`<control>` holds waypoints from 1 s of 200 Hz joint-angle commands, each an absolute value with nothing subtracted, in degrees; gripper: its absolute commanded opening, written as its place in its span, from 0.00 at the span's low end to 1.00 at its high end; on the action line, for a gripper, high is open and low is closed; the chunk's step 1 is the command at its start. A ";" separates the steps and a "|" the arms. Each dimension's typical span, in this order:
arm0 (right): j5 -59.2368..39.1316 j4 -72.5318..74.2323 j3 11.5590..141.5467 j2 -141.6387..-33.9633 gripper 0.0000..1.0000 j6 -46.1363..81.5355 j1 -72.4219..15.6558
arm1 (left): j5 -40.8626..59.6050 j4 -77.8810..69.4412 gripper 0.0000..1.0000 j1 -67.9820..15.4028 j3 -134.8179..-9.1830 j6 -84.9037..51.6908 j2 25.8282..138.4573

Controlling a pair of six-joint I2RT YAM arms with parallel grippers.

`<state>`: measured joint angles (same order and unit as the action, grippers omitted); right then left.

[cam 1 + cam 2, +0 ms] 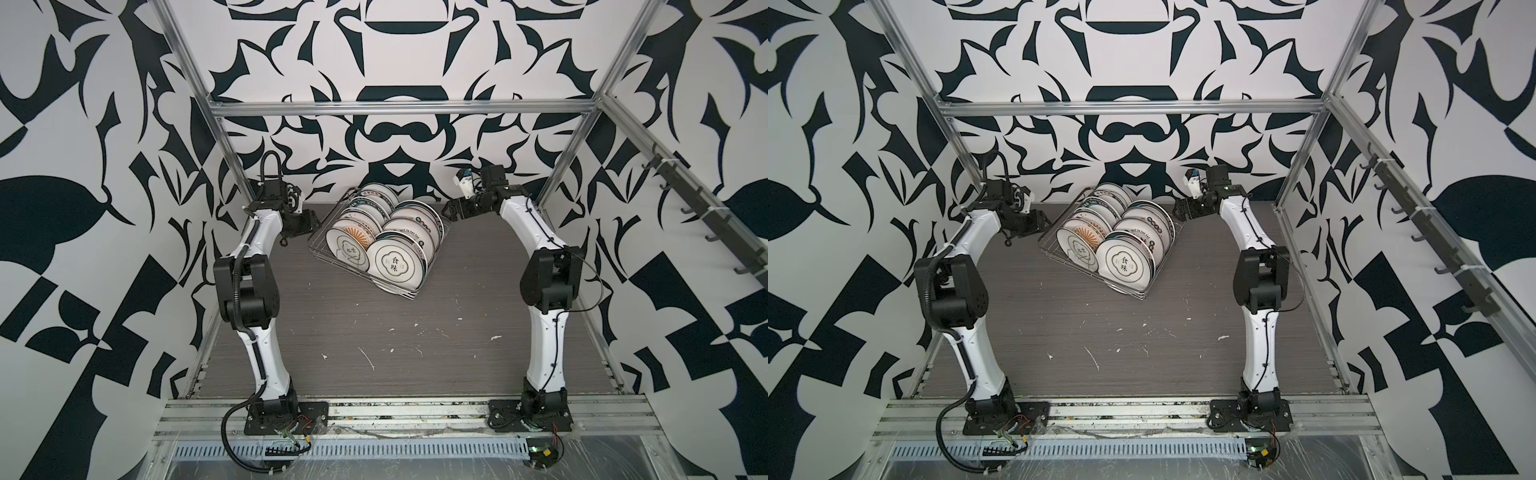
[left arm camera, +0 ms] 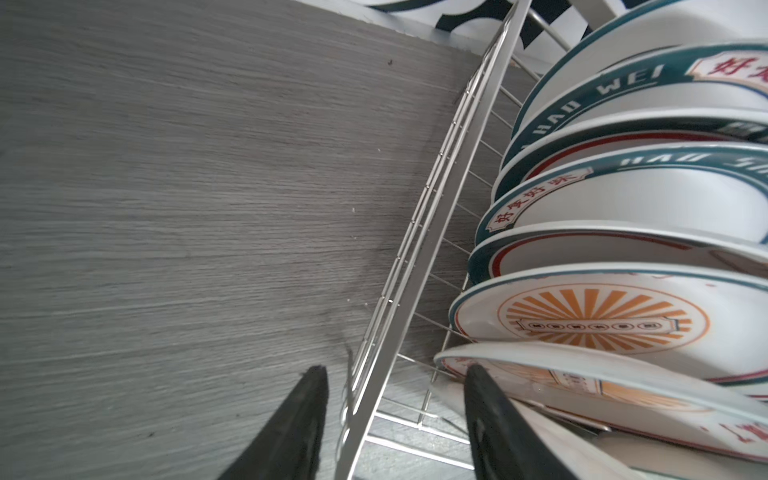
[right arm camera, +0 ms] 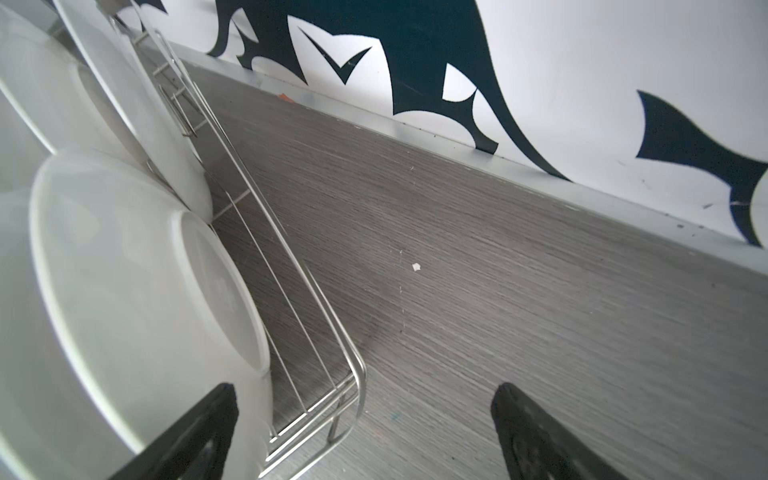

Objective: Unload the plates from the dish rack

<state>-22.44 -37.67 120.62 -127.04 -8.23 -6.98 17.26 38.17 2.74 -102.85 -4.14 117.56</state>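
The dish rack [image 1: 400, 292] [image 1: 1133, 294] stands at the back middle of the table, turned at an angle. It holds two rows of upright plates [image 1: 394, 266] [image 1: 1124, 266]. My left gripper [image 1: 309, 222] [image 1: 1040, 218] is at the rack's left side. In the left wrist view it [image 2: 395, 370] is open, and the rack's side rail [image 2: 419, 266] runs between its fingers; one fingertip [image 2: 478, 378] rests by the nearest plate's rim, next to a sunburst plate [image 2: 602, 316]. My right gripper [image 1: 451, 208] [image 1: 1179, 208] [image 3: 365, 388] is open wide over the rack's corner [image 3: 357, 374], one fingertip [image 3: 220, 399] over a plate's white back [image 3: 137, 291].
The grey wood-grain table [image 1: 374, 332] carries white specks. The patterned back wall [image 3: 540, 62] stands close behind the rack. Aluminium frame posts [image 1: 561, 174] rise at the back corners, and a rail of hooks [image 1: 685, 199] runs along the right wall.
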 commanded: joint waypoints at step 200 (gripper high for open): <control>-26.95 -21.95 79.30 -92.30 1.00 2.53 -10.99 | 7.24 50.86 0.14 2.47 -110.97 -11.90 130.73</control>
